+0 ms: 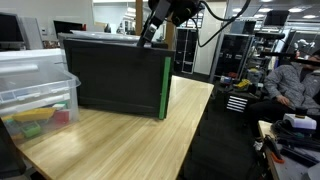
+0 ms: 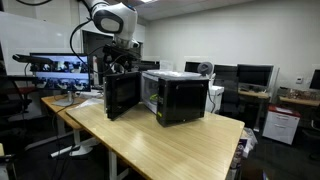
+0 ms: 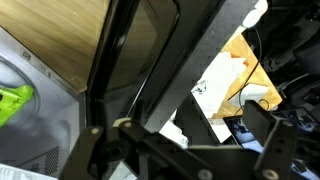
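Observation:
A black microwave (image 2: pixel 181 97) stands on a wooden table (image 2: pixel 170 150) with its door (image 2: pixel 122 95) swung open. In an exterior view the door is a broad black panel (image 1: pixel 115 75) with a green edge. My gripper (image 2: pixel 124 64) is at the door's top edge, also seen in an exterior view (image 1: pixel 148 36). In the wrist view my gripper (image 3: pixel 190 132) has its fingers spread apart, with the door's dark edge (image 3: pixel 150 70) running diagonally between them. It grips nothing. A green object (image 3: pixel 12 102) shows inside the microwave at the left.
A clear plastic bin (image 1: pixel 35 90) with colourful items sits on the table beside the door. A person (image 1: pixel 295 85) sits at desks behind. Monitors and equipment (image 2: pixel 60 68) stand behind the table. A white drawer unit (image 2: pixel 282 125) stands beyond the table's far end.

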Controlling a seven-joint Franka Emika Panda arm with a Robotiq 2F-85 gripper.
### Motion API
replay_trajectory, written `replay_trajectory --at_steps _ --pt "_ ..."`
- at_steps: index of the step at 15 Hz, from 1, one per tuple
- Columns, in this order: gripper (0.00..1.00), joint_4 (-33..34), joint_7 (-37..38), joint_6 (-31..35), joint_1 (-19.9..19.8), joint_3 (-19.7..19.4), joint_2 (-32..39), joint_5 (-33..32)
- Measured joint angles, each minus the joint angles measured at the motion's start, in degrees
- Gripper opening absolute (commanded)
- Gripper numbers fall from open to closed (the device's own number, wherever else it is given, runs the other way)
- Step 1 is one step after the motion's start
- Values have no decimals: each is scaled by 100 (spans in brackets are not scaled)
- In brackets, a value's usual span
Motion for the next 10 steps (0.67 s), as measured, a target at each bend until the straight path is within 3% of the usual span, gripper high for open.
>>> replay_trajectory --at_steps 10 --pt "100 185 -500 -217 225 265 64 151"
